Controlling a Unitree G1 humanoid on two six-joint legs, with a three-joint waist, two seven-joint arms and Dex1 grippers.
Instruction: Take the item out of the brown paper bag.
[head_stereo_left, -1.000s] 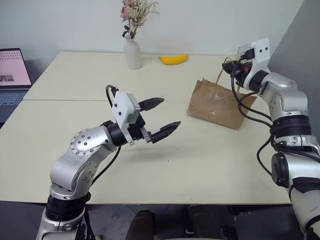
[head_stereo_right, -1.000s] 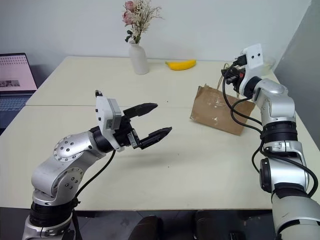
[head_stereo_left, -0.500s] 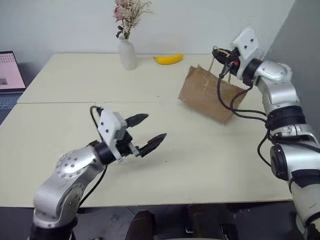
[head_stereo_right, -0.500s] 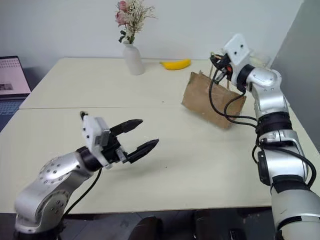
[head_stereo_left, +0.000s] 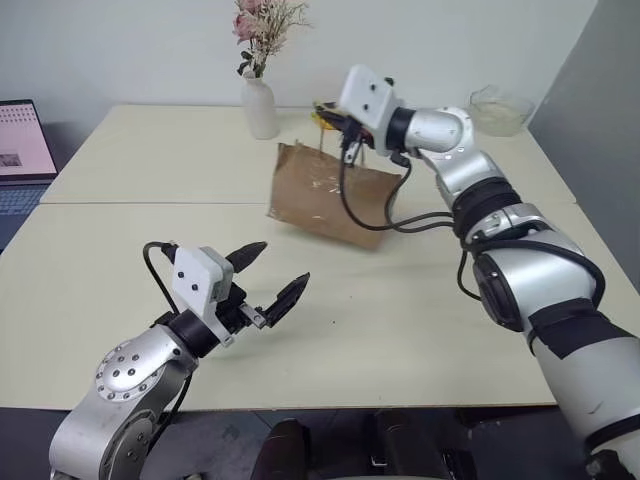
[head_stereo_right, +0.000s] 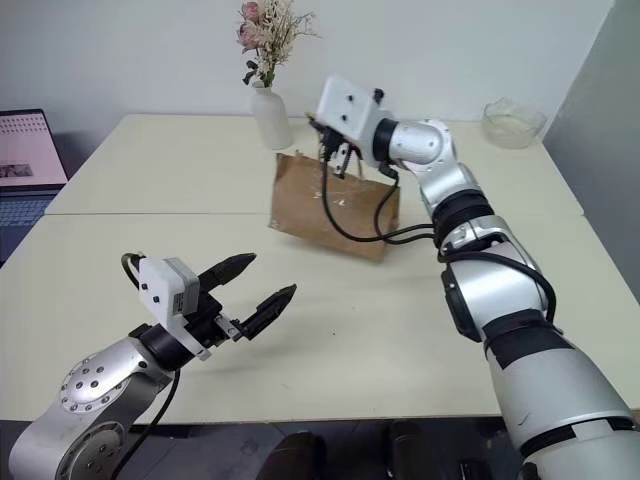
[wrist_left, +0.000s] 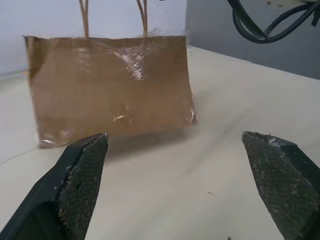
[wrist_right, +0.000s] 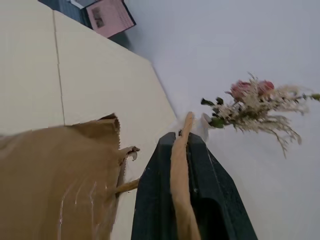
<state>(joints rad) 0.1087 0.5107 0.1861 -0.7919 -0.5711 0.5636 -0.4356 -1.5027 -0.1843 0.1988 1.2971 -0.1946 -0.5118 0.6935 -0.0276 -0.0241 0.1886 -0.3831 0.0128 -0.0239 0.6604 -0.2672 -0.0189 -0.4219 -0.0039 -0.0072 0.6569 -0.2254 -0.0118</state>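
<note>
Risk: right gripper (wrist_right: 182, 150), clamped on cord handle (wrist_right: 181, 175), could tear it or spill brown paper bag (head_stereo_left: 330, 195); left gripper (head_stereo_left: 270, 275) gapes empty.

No readable text anywhere. Laptop screen (head_stereo_left: 22, 140) at the left edge shows a pale page with dark blocks, too small to read. Brown paper bag (head_stereo_left: 330, 195) is plain, no print or label.

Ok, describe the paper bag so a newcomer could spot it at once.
On the cream table, look in front of the white vase of dried flowers. The brown paper bag hangs there by cord handles pinched in the right gripper, the scene's one crumpled brown thing.
</note>
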